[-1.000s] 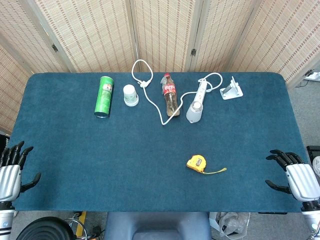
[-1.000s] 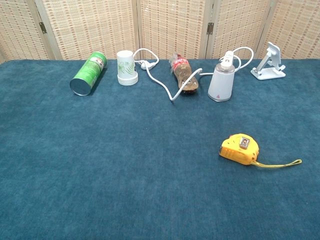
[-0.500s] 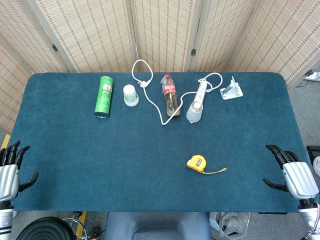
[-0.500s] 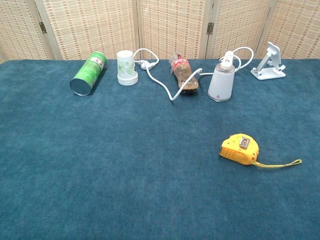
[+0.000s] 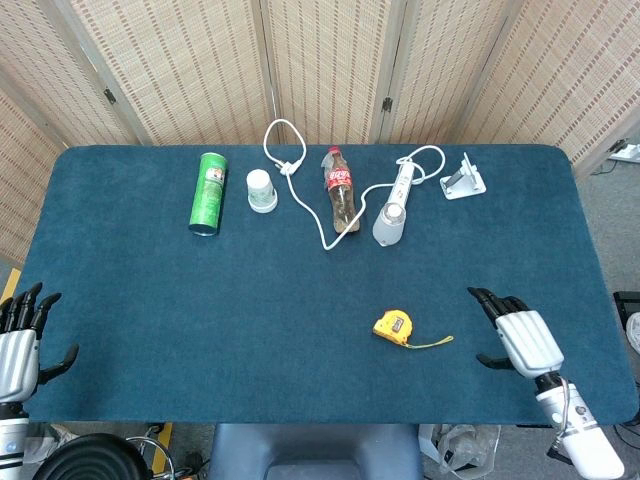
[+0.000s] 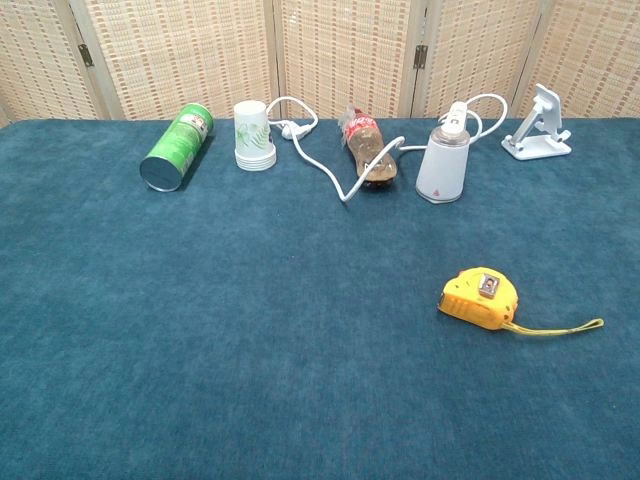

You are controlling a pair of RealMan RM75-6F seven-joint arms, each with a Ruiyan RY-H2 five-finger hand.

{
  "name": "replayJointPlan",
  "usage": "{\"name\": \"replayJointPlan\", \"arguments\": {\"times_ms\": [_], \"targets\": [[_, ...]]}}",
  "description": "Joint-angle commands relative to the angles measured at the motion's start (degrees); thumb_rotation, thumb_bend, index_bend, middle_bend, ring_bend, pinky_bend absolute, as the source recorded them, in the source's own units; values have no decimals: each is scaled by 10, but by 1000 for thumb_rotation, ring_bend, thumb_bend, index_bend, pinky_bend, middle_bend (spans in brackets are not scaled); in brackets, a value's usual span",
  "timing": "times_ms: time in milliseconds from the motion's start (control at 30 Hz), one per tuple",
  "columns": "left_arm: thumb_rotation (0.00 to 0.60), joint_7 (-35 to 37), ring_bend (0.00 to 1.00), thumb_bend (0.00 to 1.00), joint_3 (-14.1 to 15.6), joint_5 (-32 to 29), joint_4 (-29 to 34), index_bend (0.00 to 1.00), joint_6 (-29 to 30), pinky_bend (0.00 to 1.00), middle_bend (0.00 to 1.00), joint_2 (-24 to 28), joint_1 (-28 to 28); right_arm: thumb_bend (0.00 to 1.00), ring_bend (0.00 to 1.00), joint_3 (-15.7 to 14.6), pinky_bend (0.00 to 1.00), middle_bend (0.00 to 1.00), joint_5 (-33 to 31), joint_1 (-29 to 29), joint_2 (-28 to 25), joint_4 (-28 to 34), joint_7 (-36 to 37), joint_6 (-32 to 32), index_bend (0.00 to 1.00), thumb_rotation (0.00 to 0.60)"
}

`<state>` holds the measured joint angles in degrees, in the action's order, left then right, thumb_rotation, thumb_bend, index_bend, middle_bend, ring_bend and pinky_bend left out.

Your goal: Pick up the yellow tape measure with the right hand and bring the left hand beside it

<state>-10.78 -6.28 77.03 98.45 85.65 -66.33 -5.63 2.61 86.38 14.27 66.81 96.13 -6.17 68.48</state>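
Yellow tape measure [image 5: 392, 326] lies on the blue desk [image 5: 150, 300], toward the near right, its strap trailing right. Right robot hand [image 5: 522, 336] hovers over the desk just right of it, fingers spread, holding nothing. Left robot hand [image 5: 20, 345] waits off the near left corner, fingers apart and empty.

My right hand [image 5: 522, 338]: silver-white ribbed back plate, black fingers and thumb, white cylindrical wrist with a thin cable running along it. My left hand [image 5: 20, 350]: same build, silver ribbed back, black fingers, partly cut off by the frame edge. Chest view shows neither.
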Motion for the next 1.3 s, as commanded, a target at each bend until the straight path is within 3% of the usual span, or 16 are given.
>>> {"name": "replayJointPlan", "arguments": {"times_ms": [33,167,467,900,1067,1300], "targets": [[600,2,6,327,1,0,-1,175,-1,0,50,1,0,157,258,12,222,158,-26,28,36,2,-34,-32,59,600],[600,8,6,327,0,-3,-3,174,-2,0,46,2,1,156,191,25,222,101,-57,55,75,-5,-62,-64,40,600],[600,19,6,327,-1,-4,-2,175,-6,0,43,8,1,156,137,44,211,47,-113,110,142,-22,-118,-120,0,600],[600,37,6,327,-1,-5,-5,175,-9,0,39,17,3,156,130,55,209,38,-170,165,226,-96,-176,-146,0,600],[600,41,6,327,-1,-6,-7,175,-8,0,39,17,4,156,131,54,209,39,-183,170,228,-110,-180,-147,0,600],[600,40,6,327,0,-3,-5,175,-12,0,39,15,2,156,146,40,209,68,-200,174,191,-93,-180,-167,0,600]]}}
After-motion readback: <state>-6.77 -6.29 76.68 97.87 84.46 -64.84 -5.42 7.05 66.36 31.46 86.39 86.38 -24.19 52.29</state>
